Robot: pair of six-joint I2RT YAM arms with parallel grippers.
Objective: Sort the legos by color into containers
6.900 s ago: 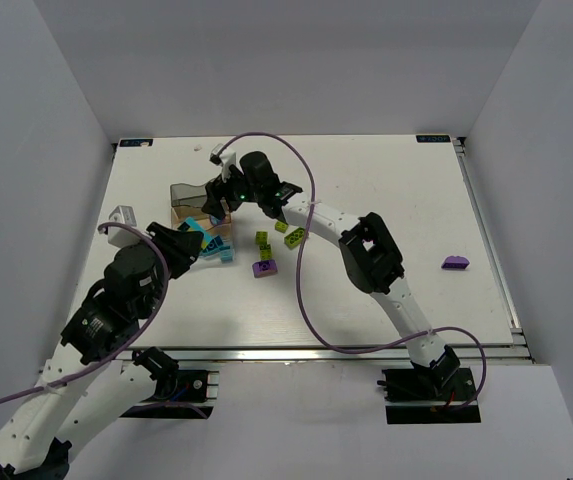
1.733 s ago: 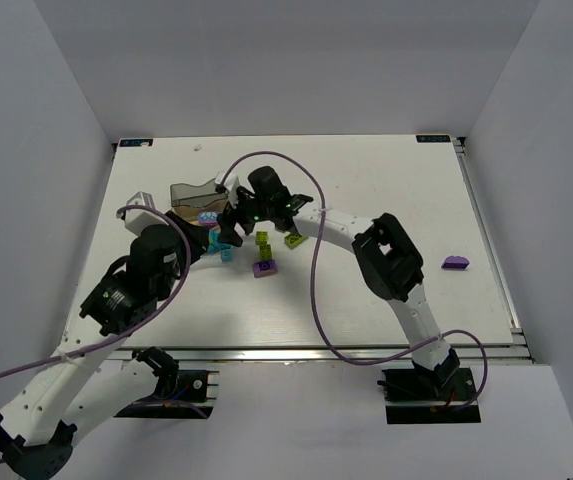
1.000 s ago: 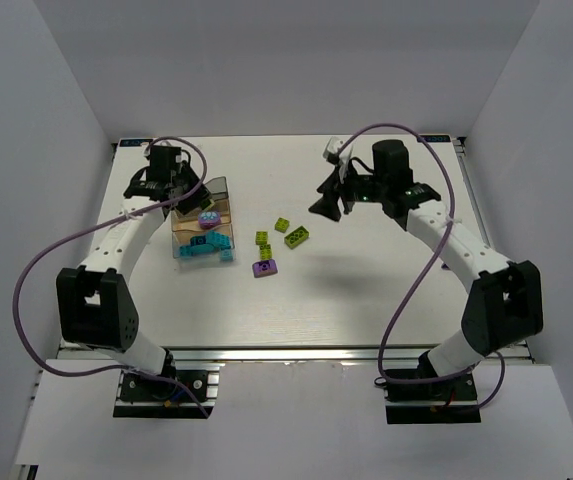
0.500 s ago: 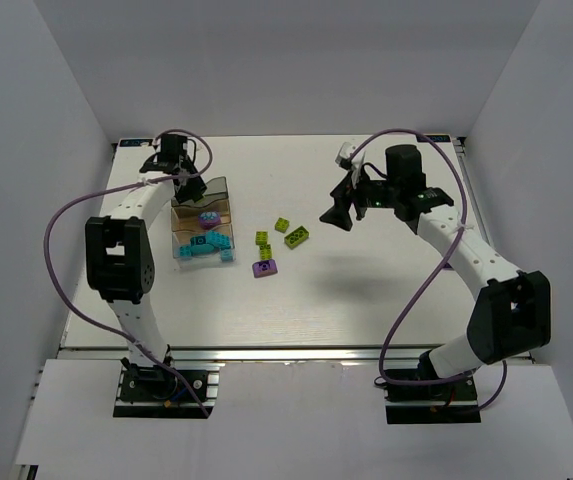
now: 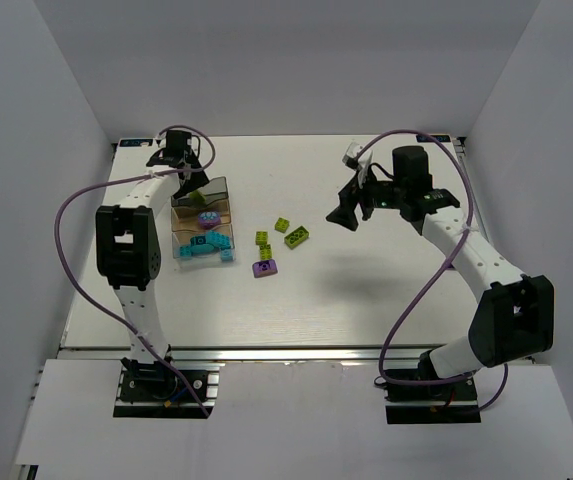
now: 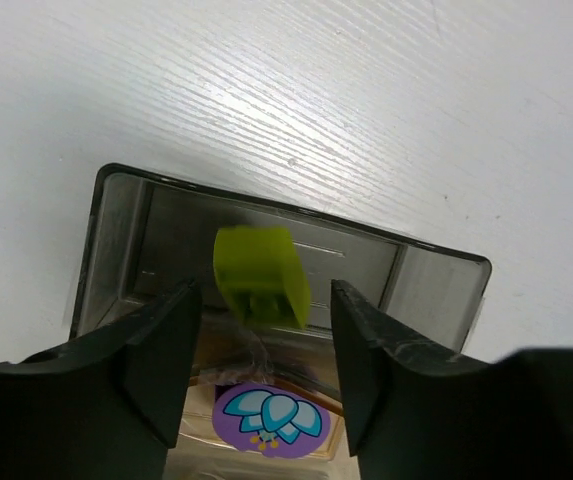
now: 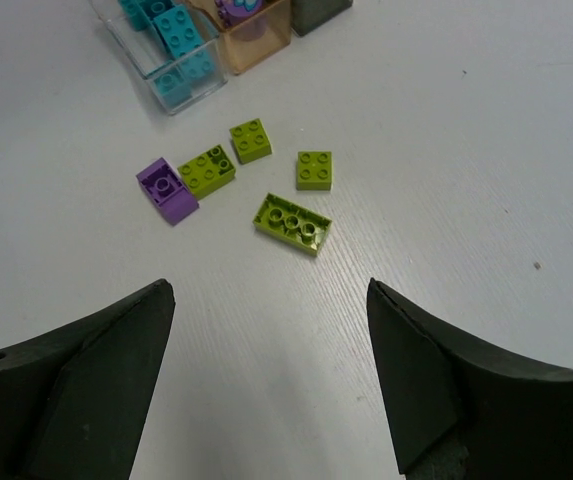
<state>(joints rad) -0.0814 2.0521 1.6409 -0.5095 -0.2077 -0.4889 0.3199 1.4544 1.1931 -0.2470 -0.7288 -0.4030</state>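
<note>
The containers are a row of joined trays: smoky grey [image 5: 212,188], amber [image 5: 218,208] and clear [image 5: 224,238]. My left gripper [image 5: 190,177] hovers open over the grey tray [image 6: 116,230]. A lime-green lego [image 6: 261,277] shows between its fingers and touches neither; I cannot tell whether it rests in the tray. A purple lego [image 6: 271,418] lies in the amber tray. Teal legos [image 7: 176,35] fill the clear tray. My right gripper [image 5: 346,213] is open and empty, to the right of several loose lime legos [image 7: 293,223] and one purple lego [image 7: 167,189].
The loose legos lie in a cluster [image 5: 282,238] right of the trays, mid-table. The table's far edge [image 5: 286,137] is just beyond the left gripper. White walls enclose the table on three sides.
The left arm has left the trays' near side. The left gripper now hangs over the grey tray and the right gripper has drawn back to the right. In the last half second the right gripper moved a little.
</note>
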